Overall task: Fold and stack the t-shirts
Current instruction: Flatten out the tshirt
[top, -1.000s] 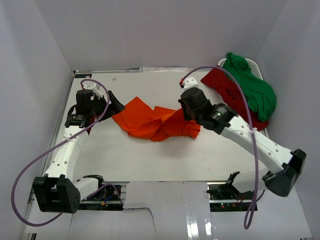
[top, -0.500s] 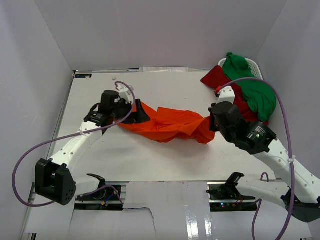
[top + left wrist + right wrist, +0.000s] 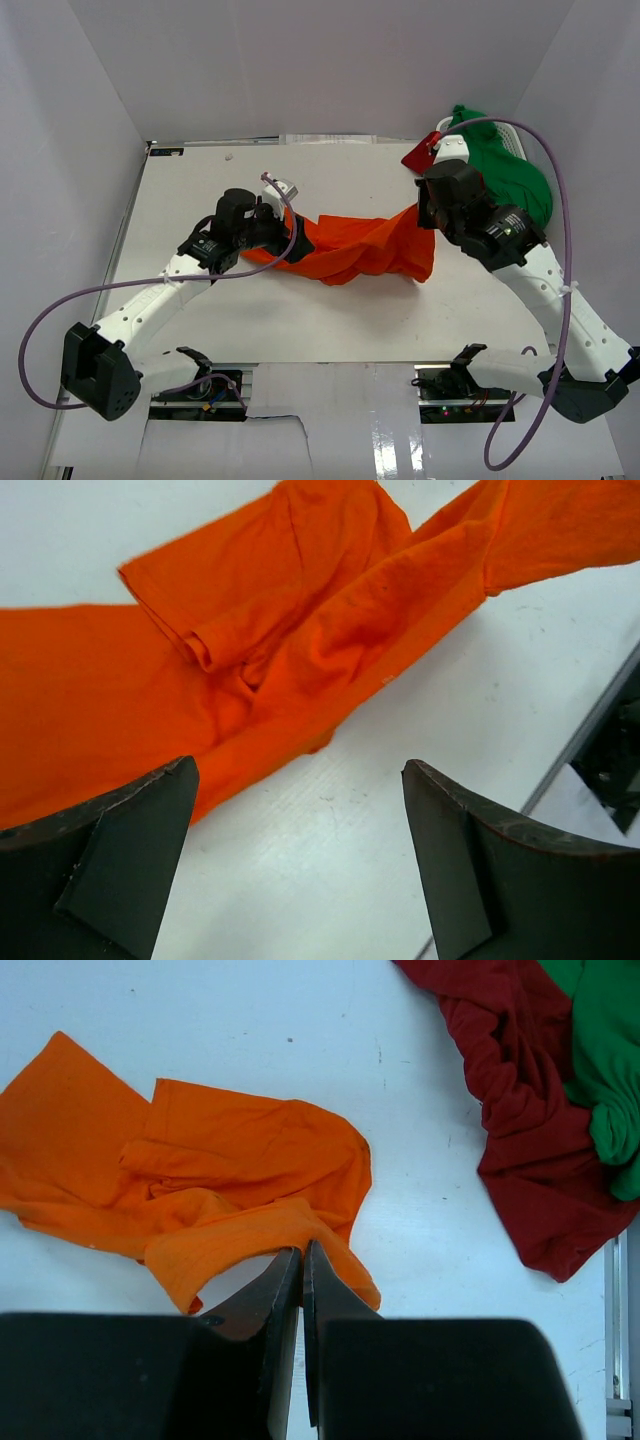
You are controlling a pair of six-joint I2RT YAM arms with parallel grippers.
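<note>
1. The orange shirt [image 3: 360, 245] lay bunched across the middle of the table [image 3: 330, 320], strung between your two claws. The red shirt [image 3: 520, 1130] and green shirt [image 3: 510, 180] sat heaped at the far right edge.
2. Your right claw [image 3: 302, 1255] had its fingers together, pinched on the orange shirt's right end, with cloth rising to it. Your left claw [image 3: 300, 780] stood wide apart over the left end and held nothing.
3. The step, as I judged it, was spreading the orange shirt flat before any fold. You needed the left claw down on a single hemmed edge, not on the wadded sleeve. After that, a gentle pull apart, low over the table, would have let the twist drop out.
4. The long axis ran left to right, with the right end angled toward the far side. I could not tell where the collar was. One sleeve cuff showed just beyond the left claw.
</note>
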